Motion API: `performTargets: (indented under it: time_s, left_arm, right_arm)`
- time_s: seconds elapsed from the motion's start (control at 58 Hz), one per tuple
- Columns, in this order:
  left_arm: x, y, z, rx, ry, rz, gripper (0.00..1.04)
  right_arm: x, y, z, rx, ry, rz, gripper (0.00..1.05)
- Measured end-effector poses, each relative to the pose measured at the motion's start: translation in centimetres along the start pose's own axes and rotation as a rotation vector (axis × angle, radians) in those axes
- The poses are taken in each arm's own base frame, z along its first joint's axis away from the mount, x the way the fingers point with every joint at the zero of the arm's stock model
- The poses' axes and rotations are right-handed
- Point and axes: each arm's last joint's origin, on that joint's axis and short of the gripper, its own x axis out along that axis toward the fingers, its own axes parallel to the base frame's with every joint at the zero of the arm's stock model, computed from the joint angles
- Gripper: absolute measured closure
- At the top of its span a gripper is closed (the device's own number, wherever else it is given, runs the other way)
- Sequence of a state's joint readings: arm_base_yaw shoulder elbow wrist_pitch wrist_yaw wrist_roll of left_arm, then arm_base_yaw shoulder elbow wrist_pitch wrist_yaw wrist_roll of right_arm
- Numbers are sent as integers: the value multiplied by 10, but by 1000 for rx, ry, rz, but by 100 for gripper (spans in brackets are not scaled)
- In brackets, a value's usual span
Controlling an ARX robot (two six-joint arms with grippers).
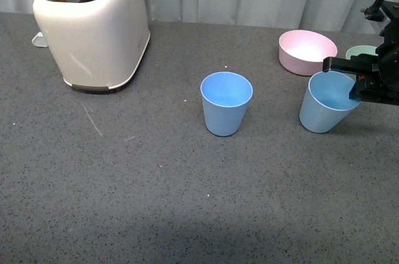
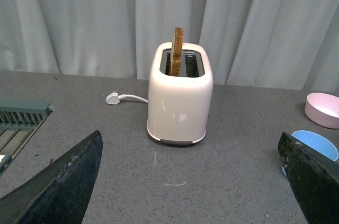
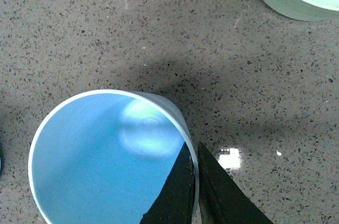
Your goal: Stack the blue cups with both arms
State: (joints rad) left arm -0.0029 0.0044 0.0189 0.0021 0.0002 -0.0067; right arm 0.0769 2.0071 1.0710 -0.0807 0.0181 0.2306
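Rim of the tilted blue cup (image 1: 324, 111) sits pinched in the right tool (image 3: 196, 181). Left tool (image 2: 189, 144) is spread wide.

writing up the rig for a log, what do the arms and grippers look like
Only the right arm shows in the front view: black, blocky, with dark wiring on top. The right gripper has thin black fingers tapering to points. The left gripper has broad matte black wedge fingers, scuffed with pale specks. No markings visible.
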Motion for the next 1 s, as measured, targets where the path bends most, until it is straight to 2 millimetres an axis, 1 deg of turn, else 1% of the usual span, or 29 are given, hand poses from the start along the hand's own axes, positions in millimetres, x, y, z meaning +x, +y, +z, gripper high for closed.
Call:
performTargets:
  time_s: [0.155, 0.276, 0.328, 0.414, 0.517, 0.655, 0.776, 0.914, 1.0]
  left_arm:
    - [0, 0, 0, 0, 0, 1, 7]
    - [0, 0, 0, 0, 0, 0, 7]
    - [0, 0, 0, 0, 0, 0, 7]
    - [0, 0, 0, 0, 0, 0, 7]
    - [0, 0, 0, 0, 0, 1, 7]
    - [0, 0, 0, 0, 0, 0, 7]
    - [0, 0, 0, 0, 0, 1, 7]
    - [0, 0, 0, 0, -1, 1, 7]
    - [0, 0, 0, 0, 0, 1, 7]
  right_arm:
    - [-11, 1, 2, 47, 28, 63, 104]
    - [-29, 9, 13, 61, 6, 141, 104]
    - [-40, 16, 21, 56, -18, 176, 104]
    - [-54, 28, 28, 44, -41, 219, 104]
    - [-66, 47, 30, 15, -53, 284, 104]
    - [-71, 74, 24, -28, -42, 344, 104]
    - [-73, 92, 18, -61, -32, 371, 104]
    - [-71, 106, 18, -81, -23, 385, 104]
    - [-67, 109, 16, -86, -7, 375, 104]
